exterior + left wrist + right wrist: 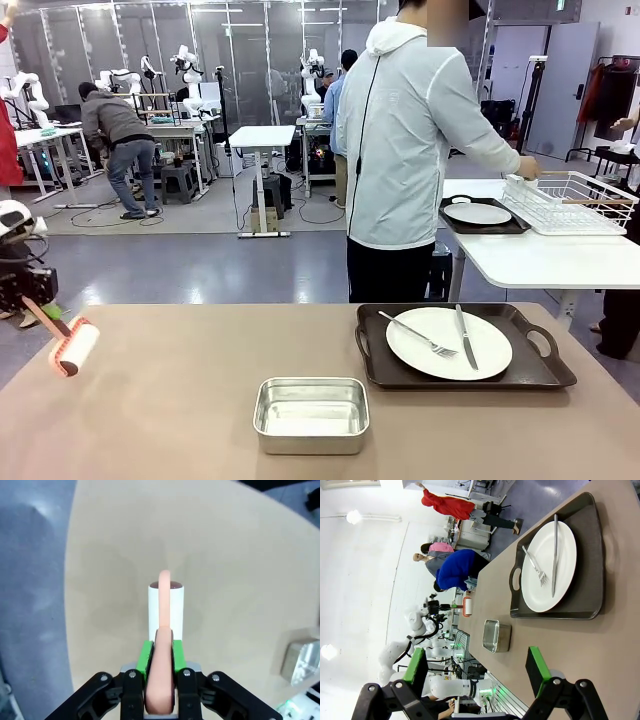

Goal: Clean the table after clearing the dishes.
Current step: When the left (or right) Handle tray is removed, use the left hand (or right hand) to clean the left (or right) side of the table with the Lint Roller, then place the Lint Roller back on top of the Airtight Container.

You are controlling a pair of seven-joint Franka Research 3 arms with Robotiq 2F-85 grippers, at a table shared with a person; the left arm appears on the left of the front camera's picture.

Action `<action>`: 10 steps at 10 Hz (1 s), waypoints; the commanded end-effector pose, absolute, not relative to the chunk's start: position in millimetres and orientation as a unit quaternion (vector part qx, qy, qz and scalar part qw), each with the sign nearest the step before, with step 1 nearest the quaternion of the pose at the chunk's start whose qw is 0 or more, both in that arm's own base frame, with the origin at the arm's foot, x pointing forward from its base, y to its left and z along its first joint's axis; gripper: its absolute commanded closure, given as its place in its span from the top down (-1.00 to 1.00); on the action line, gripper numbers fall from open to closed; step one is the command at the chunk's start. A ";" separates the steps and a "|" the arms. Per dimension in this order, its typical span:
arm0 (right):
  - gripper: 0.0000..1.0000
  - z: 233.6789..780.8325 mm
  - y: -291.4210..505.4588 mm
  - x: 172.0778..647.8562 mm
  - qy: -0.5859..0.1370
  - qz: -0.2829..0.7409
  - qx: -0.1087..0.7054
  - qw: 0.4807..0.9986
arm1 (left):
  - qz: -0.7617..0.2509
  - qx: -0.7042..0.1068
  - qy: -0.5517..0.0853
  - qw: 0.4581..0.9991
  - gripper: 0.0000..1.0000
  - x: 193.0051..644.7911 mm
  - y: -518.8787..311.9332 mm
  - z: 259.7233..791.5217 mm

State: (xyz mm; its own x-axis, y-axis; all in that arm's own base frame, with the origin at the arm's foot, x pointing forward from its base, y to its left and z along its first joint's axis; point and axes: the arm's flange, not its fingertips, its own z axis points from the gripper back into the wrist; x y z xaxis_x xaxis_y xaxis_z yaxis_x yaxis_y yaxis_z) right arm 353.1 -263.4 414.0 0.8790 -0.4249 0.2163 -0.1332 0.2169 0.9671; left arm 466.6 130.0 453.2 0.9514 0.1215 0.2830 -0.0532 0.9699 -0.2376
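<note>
Left gripper (28, 290) was clenched on the pink handle of a roller (76, 349), at the table's (180, 420) left edge. In the left wrist view the green pads (145, 652) pinched the handle and the white roll pointed away over bare tabletop. Pan (311, 413) sat near-centre. Right of it was a tray (530, 375) with a plate (495, 345), fork (420, 333) and knife (466, 338), not yet cleared. Person (400, 150) stood far side, back turned, one hand (527, 168) at the rack (575, 205) on the white table (540, 262). Far tray (452, 225) with far plate (478, 213) sat beside the rack. Right gripper (476, 664) was released, jaws wide with nothing between them, over the near right part of the table.

Risks: a sweep to the right could run the roller into the pan or tray and shove them, because both sat in its path. Cleaning early could also rattle the fork and knife off the plate. The handle was long and held only at its end, so pressing down might twist it in the grip.

Unclear: whether the roll touched the table. Left arm was cut off at the front view's edge. Person's other hand was hidden. Rack contents were too small to read.
</note>
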 end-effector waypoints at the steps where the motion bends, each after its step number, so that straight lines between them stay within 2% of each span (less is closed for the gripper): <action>1: 1.00 416.6 -262.7 352.6 -0.229 -0.095 0.620 0.744 | 0.037 -0.079 -0.185 0.979 -0.59 432.2 103.0 497.8; 3: 1.00 416.6 -262.7 352.6 -0.229 -0.095 0.620 0.744 | 0.024 -0.067 -0.195 0.978 -0.59 434.5 83.9 516.2; 4: 1.00 416.6 -262.7 352.6 -0.229 -0.095 0.620 0.744 | 0.025 -0.083 -0.190 0.978 -0.59 437.2 103.9 506.2; 10: 1.00 416.6 -262.7 352.6 -0.229 -0.095 0.620 0.744 | 0.025 -0.083 -0.190 0.978 -0.59 437.2 103.9 506.2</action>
State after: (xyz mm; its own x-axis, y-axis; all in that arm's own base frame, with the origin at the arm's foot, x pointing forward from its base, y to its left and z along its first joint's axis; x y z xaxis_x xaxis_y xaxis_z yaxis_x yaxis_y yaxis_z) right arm 353.1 -263.4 414.0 0.8791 -0.4248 0.2163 -0.1332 0.2169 0.9671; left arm 438.3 102.6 502.2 0.9308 0.0923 0.3537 -0.0307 0.9839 -0.1761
